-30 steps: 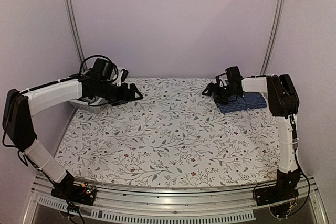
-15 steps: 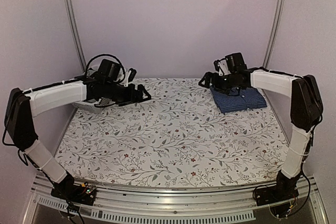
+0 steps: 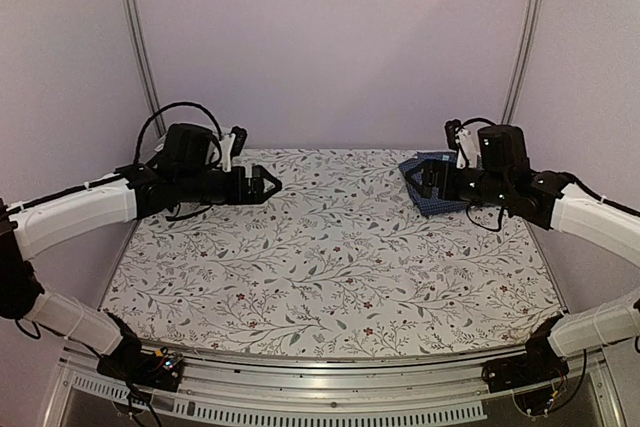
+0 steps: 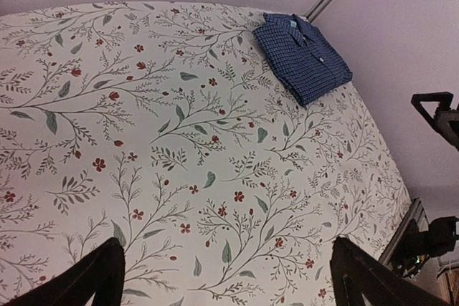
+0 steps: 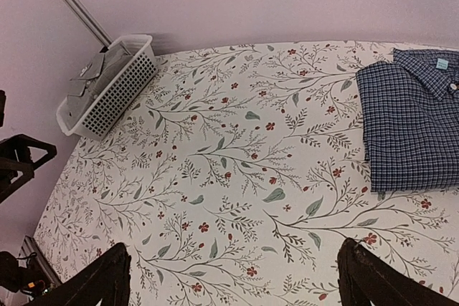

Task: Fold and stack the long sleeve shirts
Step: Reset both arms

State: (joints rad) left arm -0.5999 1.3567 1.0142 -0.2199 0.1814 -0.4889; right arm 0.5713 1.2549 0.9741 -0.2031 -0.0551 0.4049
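Note:
The dark blue checked shirt (image 3: 434, 206) lies folded at the back right of the table, partly behind my right gripper (image 3: 418, 180). It shows whole in the left wrist view (image 4: 305, 55) and at the right edge of the right wrist view (image 5: 412, 130). The grey shirt (image 5: 97, 73) lies crumpled in a white basket (image 5: 118, 91) at the back left. My left gripper (image 3: 265, 185) is open and empty, held above the table; its view shows only bare cloth between its fingers (image 4: 86, 284). My right gripper is open and empty too, above the table (image 5: 233, 277).
The table (image 3: 330, 267) has a floral cloth. In the top view the basket is hidden behind my left arm. Metal poles stand at the back corners (image 3: 135, 37), and walls close in the back and both sides.
Both arms have lifted and drawn back. The right gripper has come off the blue shirt and risen well above the table. The left gripper has risen away from the basket.

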